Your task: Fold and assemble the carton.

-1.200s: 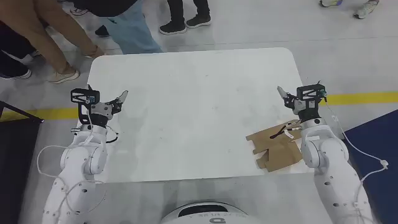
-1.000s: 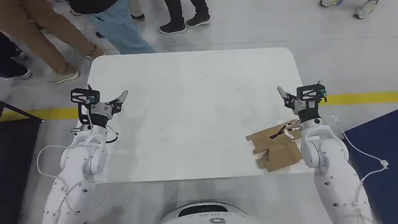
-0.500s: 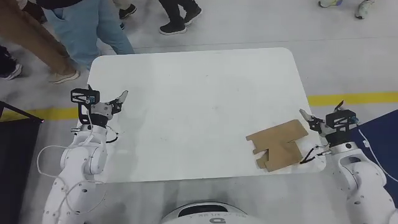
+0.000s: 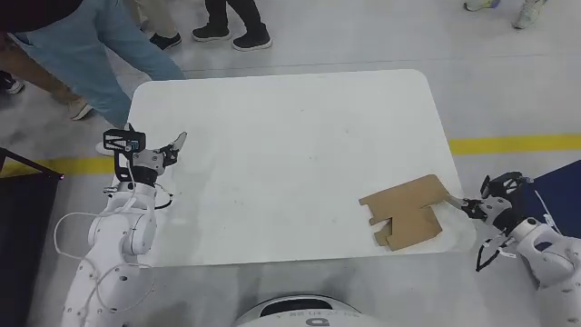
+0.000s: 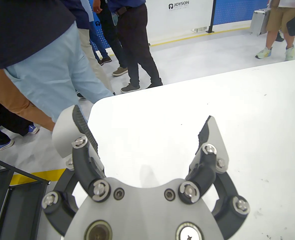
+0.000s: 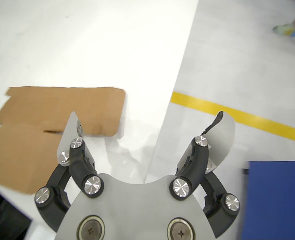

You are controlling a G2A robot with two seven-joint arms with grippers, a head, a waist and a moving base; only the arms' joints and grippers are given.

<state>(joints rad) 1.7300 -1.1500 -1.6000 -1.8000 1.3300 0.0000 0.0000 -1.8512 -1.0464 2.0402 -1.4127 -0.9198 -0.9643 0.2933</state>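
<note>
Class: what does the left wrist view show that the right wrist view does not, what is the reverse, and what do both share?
Left wrist view, not the right: the left gripper, open above a corner of the table, and a black frame on the floor. Right wrist view, not the left: the right gripper, open at the table's edge, the flat brown carton and a blue mat. Both: the white table.

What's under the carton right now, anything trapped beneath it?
The carton lies flat on the white table, nothing on top. Its underside is covered, so anything beneath cannot be seen. The open right gripper is beside its edge.
</note>
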